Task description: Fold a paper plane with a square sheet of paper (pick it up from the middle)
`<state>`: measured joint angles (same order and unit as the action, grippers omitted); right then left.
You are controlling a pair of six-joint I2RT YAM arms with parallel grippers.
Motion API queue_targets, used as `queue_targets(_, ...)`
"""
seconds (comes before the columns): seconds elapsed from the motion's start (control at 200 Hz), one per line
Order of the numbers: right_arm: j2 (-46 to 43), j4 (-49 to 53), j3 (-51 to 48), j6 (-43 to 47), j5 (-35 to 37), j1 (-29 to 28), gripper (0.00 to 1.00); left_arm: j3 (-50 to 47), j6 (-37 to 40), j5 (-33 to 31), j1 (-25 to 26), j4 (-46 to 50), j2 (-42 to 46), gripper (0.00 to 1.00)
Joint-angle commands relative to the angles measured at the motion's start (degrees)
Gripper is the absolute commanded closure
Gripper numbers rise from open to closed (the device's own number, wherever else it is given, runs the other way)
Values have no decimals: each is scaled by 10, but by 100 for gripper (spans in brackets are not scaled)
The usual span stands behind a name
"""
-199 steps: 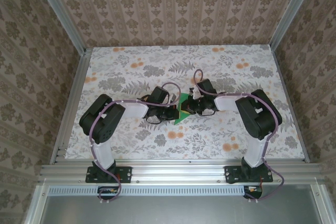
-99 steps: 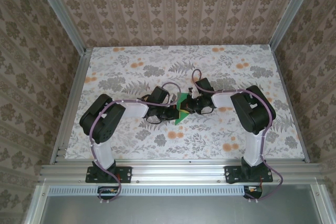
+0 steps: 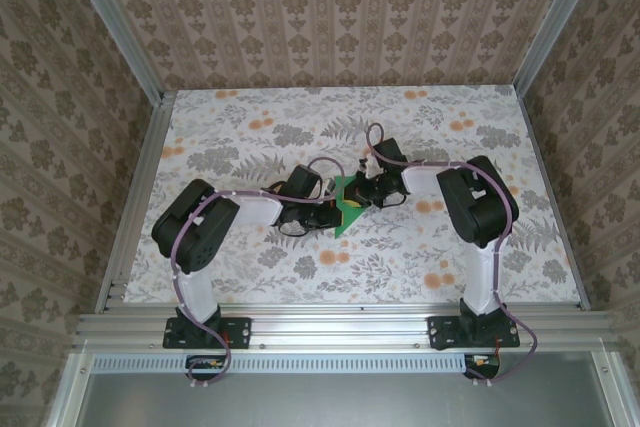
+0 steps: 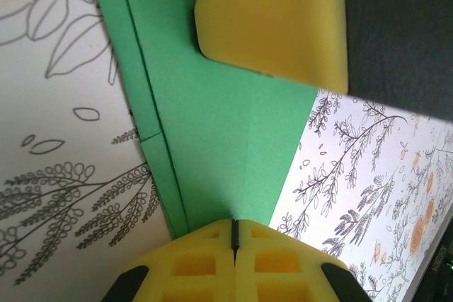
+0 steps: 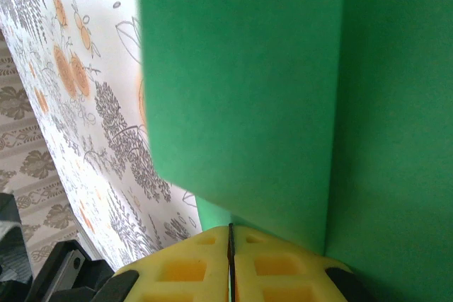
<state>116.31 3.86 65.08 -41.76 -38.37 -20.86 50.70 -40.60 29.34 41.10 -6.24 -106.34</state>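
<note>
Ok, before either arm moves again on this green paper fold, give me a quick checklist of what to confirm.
1. Left gripper closed: ok, shut at the paper's narrow end.
2. Right gripper closed: ok, shut against the paper.
3. Paper between both grippers, over the middle of the table: ok.
4. Folded flap with a straight edge present: ok, seen in the right wrist view.
5. Paper actually pinched rather than just pressed: cannot tell.
6. Paper's whole outline visible from above: not ok, the arms cover much of it.
</note>
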Motion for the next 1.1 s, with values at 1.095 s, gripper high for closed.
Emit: queue_targets(1.095, 69, 75, 186, 32, 17, 115, 88, -56, 7, -33, -5, 129, -41, 100)
